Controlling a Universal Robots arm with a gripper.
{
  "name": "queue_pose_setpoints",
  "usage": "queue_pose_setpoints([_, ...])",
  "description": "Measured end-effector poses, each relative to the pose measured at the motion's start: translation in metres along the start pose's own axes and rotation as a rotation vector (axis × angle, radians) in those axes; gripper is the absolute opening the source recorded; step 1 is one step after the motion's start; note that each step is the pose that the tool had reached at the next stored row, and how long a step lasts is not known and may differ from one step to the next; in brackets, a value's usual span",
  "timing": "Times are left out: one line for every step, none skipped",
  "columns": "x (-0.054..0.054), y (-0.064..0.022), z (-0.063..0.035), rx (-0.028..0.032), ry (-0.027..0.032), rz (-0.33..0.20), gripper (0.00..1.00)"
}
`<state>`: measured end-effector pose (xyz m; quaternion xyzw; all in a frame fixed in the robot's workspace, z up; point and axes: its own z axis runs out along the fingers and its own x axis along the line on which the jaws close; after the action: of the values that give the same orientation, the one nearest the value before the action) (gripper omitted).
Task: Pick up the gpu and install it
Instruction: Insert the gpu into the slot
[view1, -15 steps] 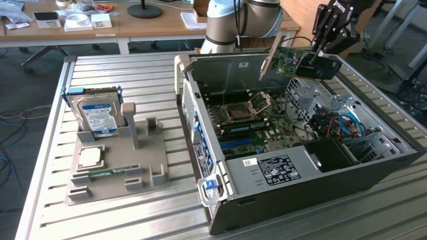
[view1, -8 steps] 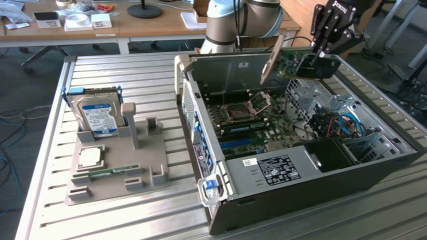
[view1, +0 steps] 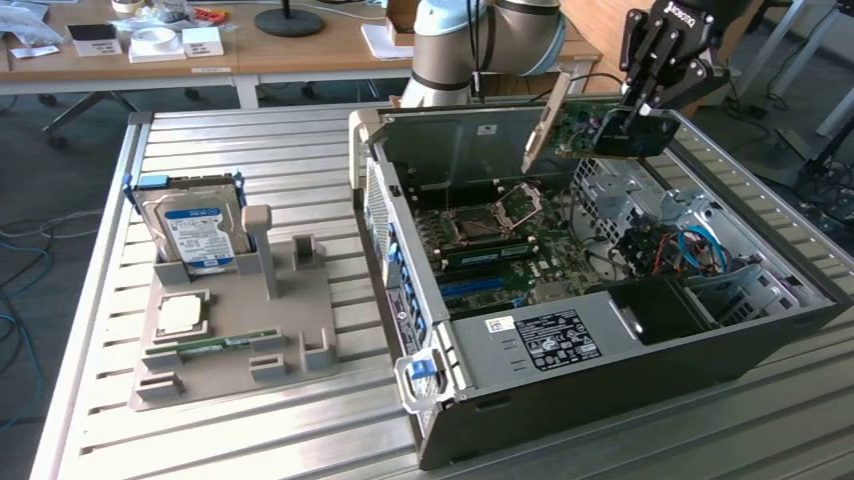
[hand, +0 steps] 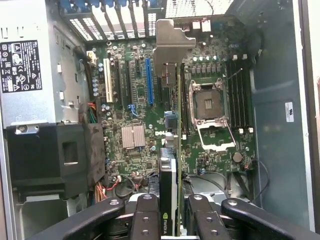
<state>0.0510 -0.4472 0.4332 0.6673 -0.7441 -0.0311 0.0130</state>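
The gpu (view1: 577, 128) is a thin green circuit card with a pale metal bracket (view1: 545, 122) at one end. It hangs in the air above the open computer case (view1: 747, 350), over its far side. My gripper (view1: 638, 118) is shut on the card's dark end. In the wrist view the gpu (hand: 178, 150) shows edge-on between my fingers (hand: 145, 217), with its bracket (hand: 172, 42) pointing away from me. It hovers over the motherboard (hand: 135, 165), between the blue slot (hand: 149, 82) and the CPU socket (hand: 212, 107).
A grey parts holder (view1: 300, 320) sits at the exterior view's left on the slatted metal table (view1: 200, 440). It carries a hard drive (view1: 198, 232), a CPU chip (view1: 180, 317) and a RAM stick (view1: 214, 345). The case holds a power supply (view1: 554, 335) and cables (view1: 687, 250).
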Motion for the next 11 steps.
queue_pose_setpoints([0.0000, 0.0000, 0.0000, 0.0000, 0.0000, 0.000, 0.27])
queue_pose_setpoints([0.0000, 0.0000, 0.0000, 0.0000, 0.0000, 0.000, 0.27])
queue_pose_setpoints([0.0000, 0.0000, 0.0000, 0.0000, 0.0000, 0.000, 0.27])
queue_pose_setpoints([0.0000, 0.0000, 0.0000, 0.0001, 0.0000, 0.000, 0.27])
queue_pose_setpoints([0.0000, 0.0000, 0.0000, 0.0000, 0.0000, 0.000, 0.27])
queue_pose_setpoints([0.0000, 0.0000, 0.0000, 0.0000, 0.0001, 0.000, 0.27])
queue_pose_setpoints([0.0000, 0.0000, 0.0000, 0.0000, 0.0000, 0.000, 0.27])
queue_pose_setpoints([0.0000, 0.0000, 0.0000, 0.0000, 0.0000, 0.000, 0.27])
queue_pose_setpoints([0.0000, 0.0000, 0.0000, 0.0000, 0.0001, -0.002, 0.27])
queue_pose_setpoints([0.0000, 0.0000, 0.0000, -0.0001, 0.0004, -0.006, 0.27])
queue_pose_setpoints([0.0000, 0.0000, 0.0001, -0.0003, 0.0008, -0.013, 0.27])
